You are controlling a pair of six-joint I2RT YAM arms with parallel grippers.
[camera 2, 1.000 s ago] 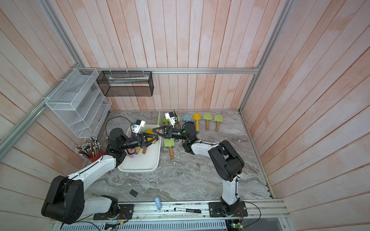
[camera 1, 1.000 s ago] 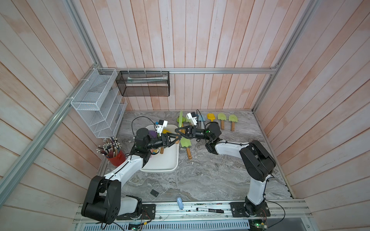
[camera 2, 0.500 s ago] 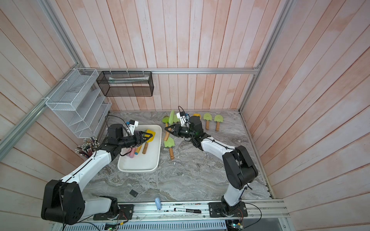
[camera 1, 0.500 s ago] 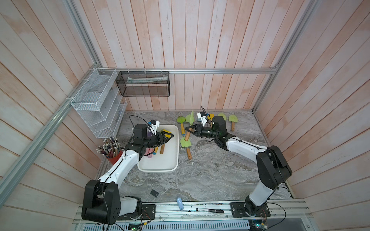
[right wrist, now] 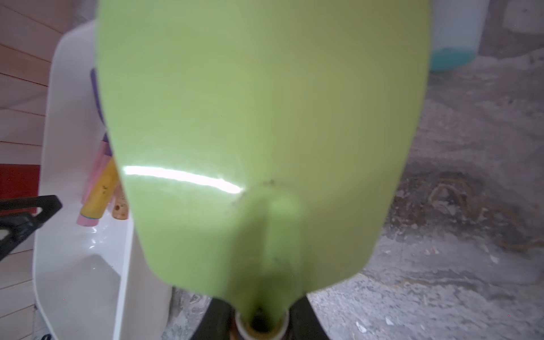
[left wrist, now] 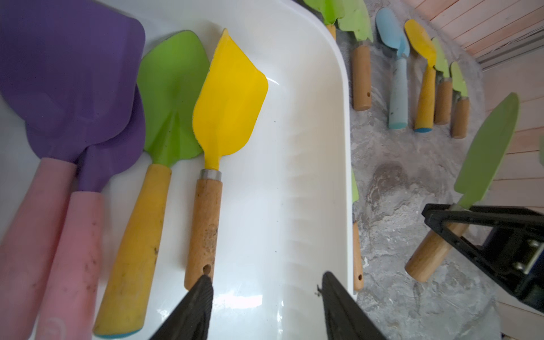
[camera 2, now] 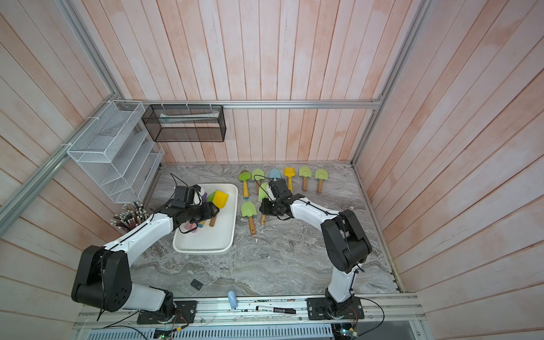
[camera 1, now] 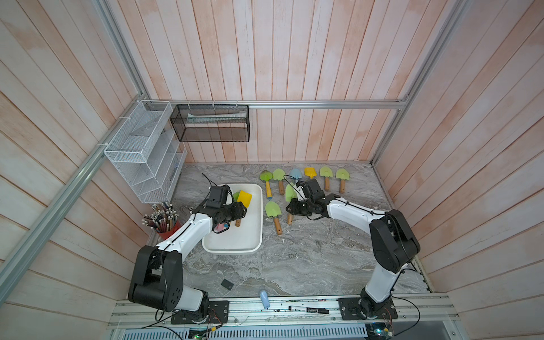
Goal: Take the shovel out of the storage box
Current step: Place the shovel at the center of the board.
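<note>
Evidently the arms have parted within the last second. They were together at the rim of the storage box [camera 1: 235,242], and the right end effector [camera 1: 292,207] has since carried the green shovel [camera 1: 290,192] clear of it, over the tabletop [camera 1: 309,259] and just beside the row of shovels [camera 1: 326,172] laid out there. It is clamped on the shovel's neck, blade raised and handle slanting down; whether the handle end touches the tabletop cannot be confirmed. The left end effector [left wrist: 265,282] has drawn back over the box, jaws parted with nothing between them, just off the wooden handle end of the yellow shovel [left wrist: 229,100]. Judgement: this shovel is out and needs only setting down, but the box is not emptied. The left wrist view shows four inside: two purple shovels [left wrist: 70,73], a yellow-handled shovel [left wrist: 173,97] and the yellow one. In both top views the arm hides most of them. The right wrist view is filled by the held blade, which confirms the grip but shows little else.
</note>
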